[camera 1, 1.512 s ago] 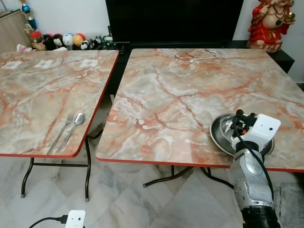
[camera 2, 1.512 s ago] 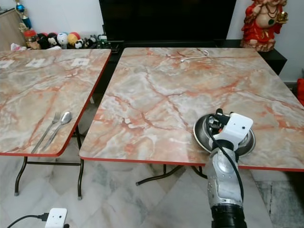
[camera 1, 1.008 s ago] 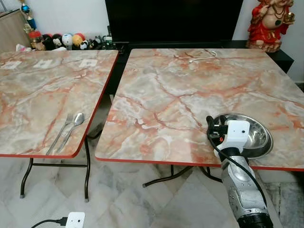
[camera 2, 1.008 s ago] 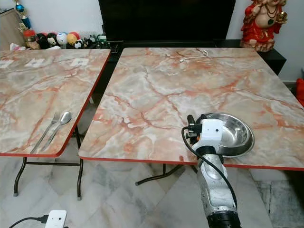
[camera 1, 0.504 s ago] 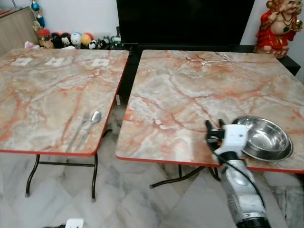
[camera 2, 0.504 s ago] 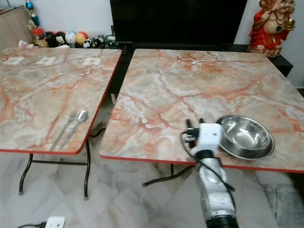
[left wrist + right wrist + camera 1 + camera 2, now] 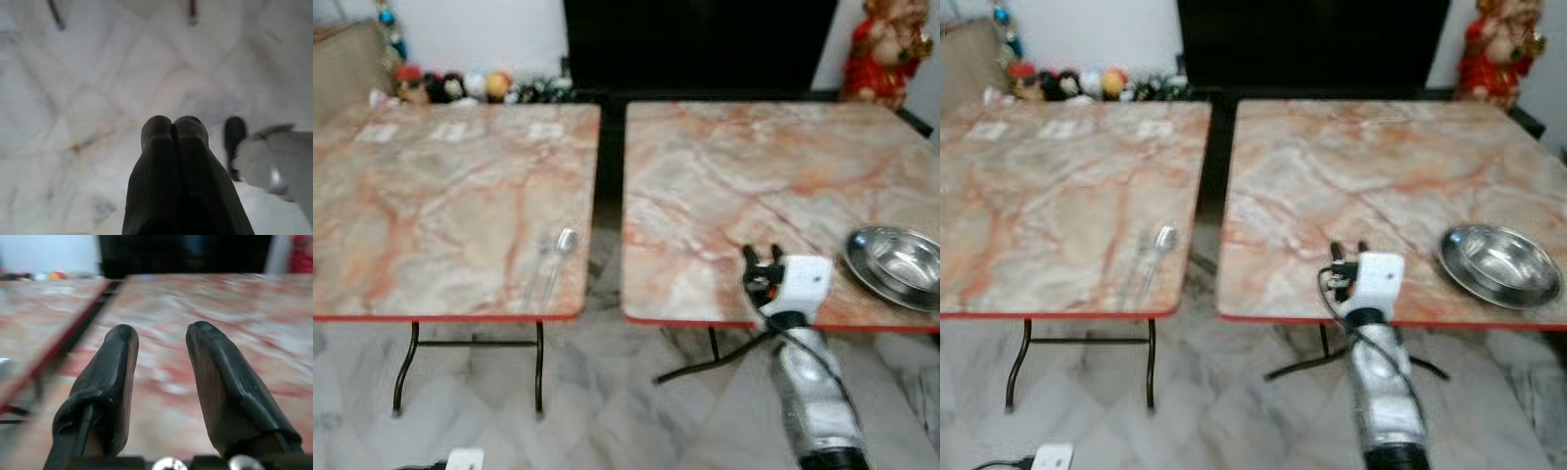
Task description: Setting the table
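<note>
A steel bowl [image 7: 897, 266] rests on the right marble table [image 7: 744, 176] near its front right corner. A fork and spoon [image 7: 554, 257] lie side by side at the front right corner of the left marble table [image 7: 440, 206]. My right gripper [image 7: 762, 264] hovers over the right table's front edge, left of the bowl and apart from it, open and empty, its fingers [image 7: 115, 377] spread over the marble. My left gripper [image 7: 171, 128] hangs over the floor, shut with nothing in it.
A narrow gap separates the two tables. A dark TV [image 7: 695, 44] stands behind them, with small toy figures [image 7: 450, 86] at the back left and a red statue [image 7: 886, 49] at the back right. Tiled floor [image 7: 597, 411] lies in front, with a white part of my left arm above it.
The camera has swung left, so the whole scene shifted right. My right gripper pulled away from the bowl to its left. The bowl stays on the table.
</note>
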`<state>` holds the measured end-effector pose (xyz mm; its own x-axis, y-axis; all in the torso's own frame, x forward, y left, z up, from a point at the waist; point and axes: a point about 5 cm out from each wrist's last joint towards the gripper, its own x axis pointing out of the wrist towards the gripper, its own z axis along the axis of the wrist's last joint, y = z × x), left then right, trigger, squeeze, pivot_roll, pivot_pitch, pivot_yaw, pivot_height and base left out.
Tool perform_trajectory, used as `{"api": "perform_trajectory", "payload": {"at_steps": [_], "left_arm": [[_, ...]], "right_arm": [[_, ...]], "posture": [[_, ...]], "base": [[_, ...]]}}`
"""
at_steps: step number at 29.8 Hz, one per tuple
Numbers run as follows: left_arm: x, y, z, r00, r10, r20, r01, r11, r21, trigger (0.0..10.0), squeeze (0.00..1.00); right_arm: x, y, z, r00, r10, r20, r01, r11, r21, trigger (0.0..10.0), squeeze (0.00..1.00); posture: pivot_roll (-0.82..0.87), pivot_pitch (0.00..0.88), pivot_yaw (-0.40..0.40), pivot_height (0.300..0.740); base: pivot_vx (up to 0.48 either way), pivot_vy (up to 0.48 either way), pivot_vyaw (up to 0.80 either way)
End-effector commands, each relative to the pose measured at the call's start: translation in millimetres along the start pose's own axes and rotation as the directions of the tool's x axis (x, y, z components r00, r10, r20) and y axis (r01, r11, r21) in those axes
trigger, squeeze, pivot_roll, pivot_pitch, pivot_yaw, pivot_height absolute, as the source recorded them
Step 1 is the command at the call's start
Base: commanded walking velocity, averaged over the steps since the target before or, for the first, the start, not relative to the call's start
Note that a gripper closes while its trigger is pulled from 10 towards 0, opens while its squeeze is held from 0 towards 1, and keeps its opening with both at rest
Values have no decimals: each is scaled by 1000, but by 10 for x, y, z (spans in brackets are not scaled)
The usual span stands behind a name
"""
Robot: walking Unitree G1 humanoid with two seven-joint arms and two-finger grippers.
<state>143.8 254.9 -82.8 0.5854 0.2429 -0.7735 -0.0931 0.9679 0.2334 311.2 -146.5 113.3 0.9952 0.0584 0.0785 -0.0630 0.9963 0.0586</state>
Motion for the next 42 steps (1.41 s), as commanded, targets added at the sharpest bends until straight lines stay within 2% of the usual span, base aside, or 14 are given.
{"api": "perform_trajectory", "payload": {"at_steps": [1,17,42], "left_arm": [[3,-40,-2,1000,-7,-7,7,1000,-1,10000,0],[12,-39,37,1000,4,7,-4,1000,-20,10000,0],[28,-104,160,997,-11,75,13,1000,-28,10000,0]], "right_arm": [[-7,-106,16,1000,-29,5,29,1000,-11,10000,0],[44,-64,35,1000,-23,8,23,1000,4,10000,0],[53,-49,20,1000,-14,4,14,1000,7,10000,0]], "posture": [[-17,0,14,740],[-2,0,4,740],[1,2,3,740]], "base": [[0,480,0],[0,480,0],[21,0,0]]}}
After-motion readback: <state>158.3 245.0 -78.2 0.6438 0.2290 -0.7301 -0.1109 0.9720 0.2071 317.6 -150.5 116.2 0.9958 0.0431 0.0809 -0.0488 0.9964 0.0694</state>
